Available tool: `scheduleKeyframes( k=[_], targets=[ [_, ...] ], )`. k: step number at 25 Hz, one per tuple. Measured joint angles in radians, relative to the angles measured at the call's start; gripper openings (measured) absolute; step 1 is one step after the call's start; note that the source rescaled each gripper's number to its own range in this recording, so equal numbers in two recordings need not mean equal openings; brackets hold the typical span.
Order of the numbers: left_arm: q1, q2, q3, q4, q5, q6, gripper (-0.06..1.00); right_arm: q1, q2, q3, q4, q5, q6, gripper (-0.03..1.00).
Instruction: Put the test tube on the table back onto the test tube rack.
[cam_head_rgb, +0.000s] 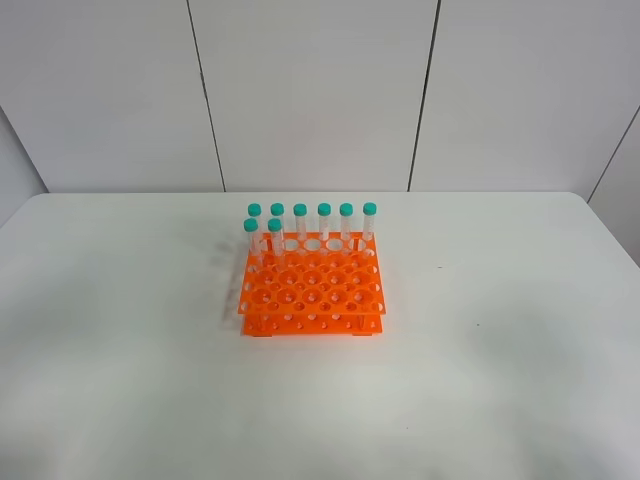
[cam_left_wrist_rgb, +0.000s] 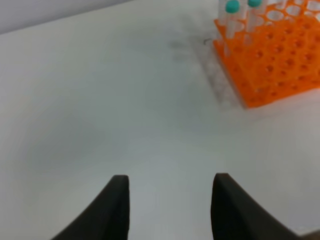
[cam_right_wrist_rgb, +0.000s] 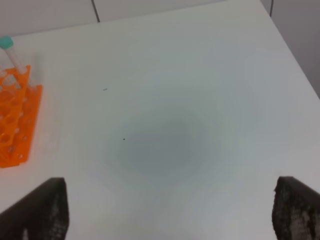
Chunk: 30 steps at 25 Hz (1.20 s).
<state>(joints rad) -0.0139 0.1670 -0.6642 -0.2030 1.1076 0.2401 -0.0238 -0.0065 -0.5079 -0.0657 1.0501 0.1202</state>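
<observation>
Eight green-capped tubes (cam_head_rgb: 300, 222) stand upright in the orange rack (cam_head_rgb: 312, 290): six along its far row, two in the next row at the left end. No tube lies loose on the white tabletop (cam_head_rgb: 130, 330); which one is the task's own cannot be told. Rack sits mid-tabletop. Left fingers (cam_left_wrist_rgb: 170, 207) parted with a moderate gap, holding nothing, above bare tabletop near the rack. Right fingers (cam_right_wrist_rgb: 170, 210) spread wide, empty.
</observation>
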Motion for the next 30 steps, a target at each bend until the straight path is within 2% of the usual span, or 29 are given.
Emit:
scheduleKeyframes(
  k=[5,10,30],
  targets=[
    [0.000,-0.128,0.127,-0.021,0.014,0.000,0.30,0.000,0.000,0.000,0.000,0.000,0.000,0.85],
    [0.000,-0.171,0.159,-0.024,-0.014,0.000,0.30,0.000,0.000,0.000,0.000,0.000,0.000,0.85],
    [0.000,-0.173,0.165,-0.023,-0.034,-0.004,0.30,0.000,0.000,0.000,0.000,0.000,0.000,0.85]
  ],
)
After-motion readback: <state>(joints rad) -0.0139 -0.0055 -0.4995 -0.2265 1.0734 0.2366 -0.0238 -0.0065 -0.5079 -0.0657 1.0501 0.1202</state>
